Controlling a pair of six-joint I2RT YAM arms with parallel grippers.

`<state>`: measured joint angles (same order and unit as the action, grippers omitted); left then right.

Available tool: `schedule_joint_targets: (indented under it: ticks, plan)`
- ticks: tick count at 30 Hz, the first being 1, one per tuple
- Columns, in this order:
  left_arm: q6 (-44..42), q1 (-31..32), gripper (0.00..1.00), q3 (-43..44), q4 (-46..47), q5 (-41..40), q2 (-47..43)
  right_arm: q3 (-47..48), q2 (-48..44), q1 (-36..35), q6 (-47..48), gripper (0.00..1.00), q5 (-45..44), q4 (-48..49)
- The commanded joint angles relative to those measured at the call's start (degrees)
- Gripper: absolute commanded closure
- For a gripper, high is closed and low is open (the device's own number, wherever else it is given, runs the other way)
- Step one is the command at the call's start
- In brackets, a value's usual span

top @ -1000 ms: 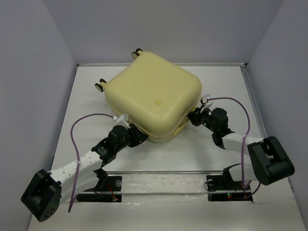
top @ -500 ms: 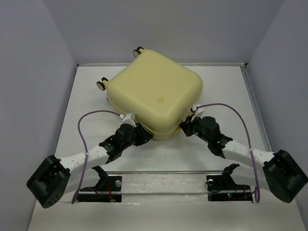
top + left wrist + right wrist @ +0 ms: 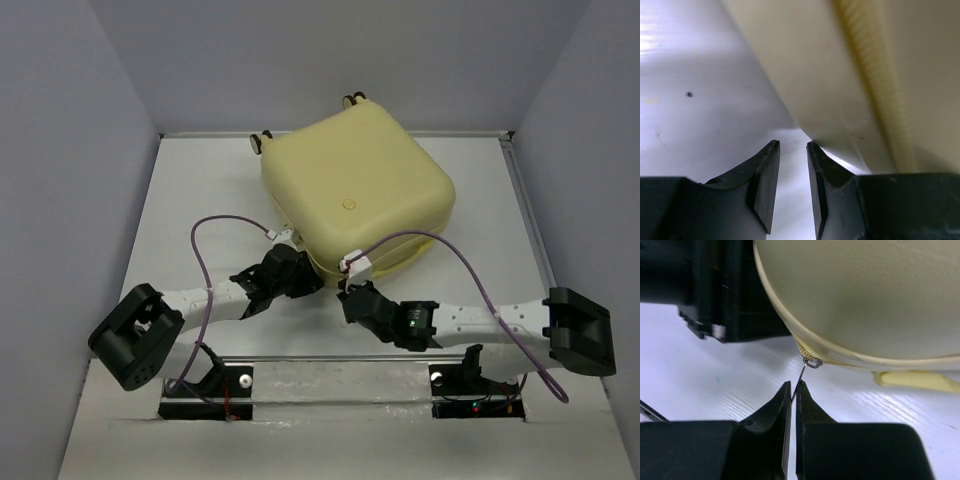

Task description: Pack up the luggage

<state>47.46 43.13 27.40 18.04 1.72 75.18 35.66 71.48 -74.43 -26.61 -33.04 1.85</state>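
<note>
The luggage [image 3: 355, 195] is a pale-yellow hard-shell suitcase lying shut on the white table, wheels [image 3: 262, 142] toward the back. My right gripper [image 3: 347, 297] is at its near corner, shut on the thin metal zipper pull [image 3: 801, 377] that hangs from the slider [image 3: 813, 362] on the yellow zipper tape. My left gripper [image 3: 300, 283] is right beside it at the same corner. Its jaws stand narrowly apart and empty [image 3: 792, 145], and the right fingertip [image 3: 812, 150] touches the shell's lower edge [image 3: 840, 100].
The left gripper's black body [image 3: 730, 290] shows just left of the zipper slider in the right wrist view. A yellow tab [image 3: 915, 380] sticks out under the shell. Grey walls enclose the table [image 3: 190, 200] on three sides. Purple cables loop over both arms.
The suitcase has turned and shifted right and back. My right gripper has swept left along its front edge to the near corner. My left arm has reached further right.
</note>
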Motion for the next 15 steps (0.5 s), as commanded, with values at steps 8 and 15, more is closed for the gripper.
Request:
schedule_joint_targets:
  ticks: [8, 15]
  plan:
    - [-2.8, -6.1, 0.33, 8.0, 8.2, -5.2, -9.8, 0.9, 1.6, -2.6, -6.8, 0.93, 7.5, 14.6]
    - [-7.1, -28.3, 0.04, 17.2, -6.3, 7.0, -17.2, -6.4, -6.9, -2.6, -6.1, 0.93, 14.1, 14.1]
